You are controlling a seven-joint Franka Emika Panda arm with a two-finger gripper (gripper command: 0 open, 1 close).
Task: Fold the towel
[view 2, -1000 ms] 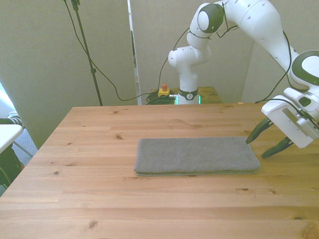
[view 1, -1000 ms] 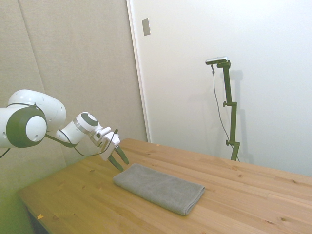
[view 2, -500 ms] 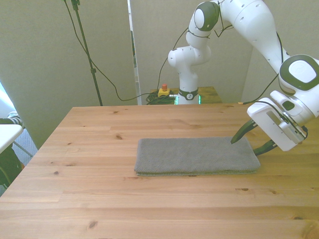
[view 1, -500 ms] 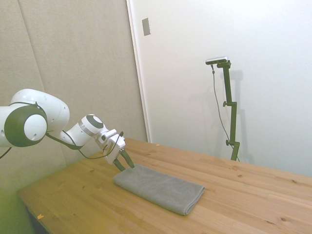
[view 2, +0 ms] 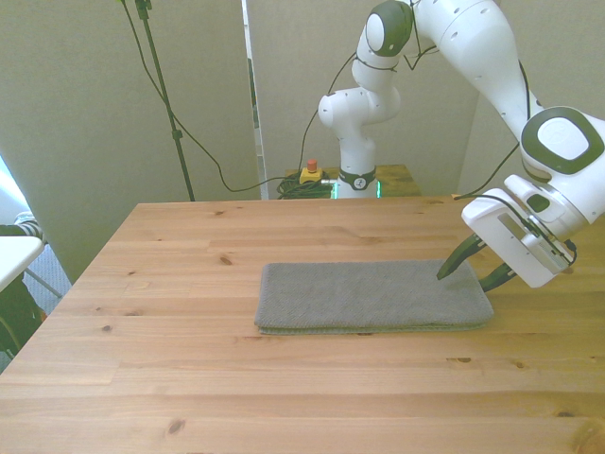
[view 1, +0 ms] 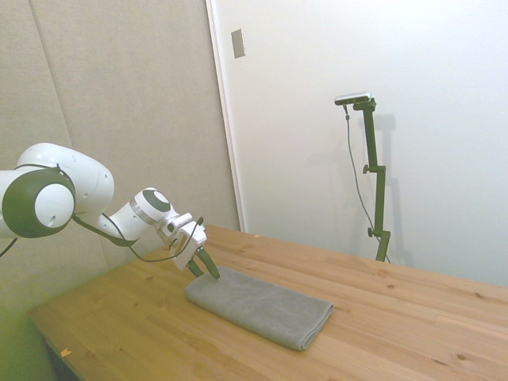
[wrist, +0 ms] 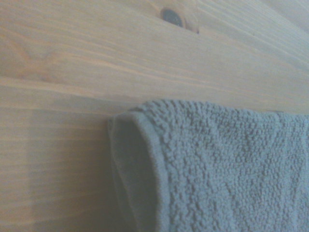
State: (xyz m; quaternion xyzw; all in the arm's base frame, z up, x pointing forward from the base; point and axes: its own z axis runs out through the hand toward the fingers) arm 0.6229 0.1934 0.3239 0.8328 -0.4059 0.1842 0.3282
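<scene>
- The step in hand looks like the approach to a first grasp: the gripper (view 2: 468,273) is at the short end of the towel (view 2: 369,295) on the front view's right, and no cloth is lifted yet.
- The fingers are spread, one tip over the towel's far corner, the other just off its end; nothing is pinched.
- The towel lies flat and already layered on the table (view 2: 189,378), near its middle, long side across the front view.
- In the wrist view the towel's corner (wrist: 145,125) shows stacked layers at the edge.
- Next move probably calls for lowering, closing on that end, all layers together, then carrying it over toward the opposite end.
</scene>
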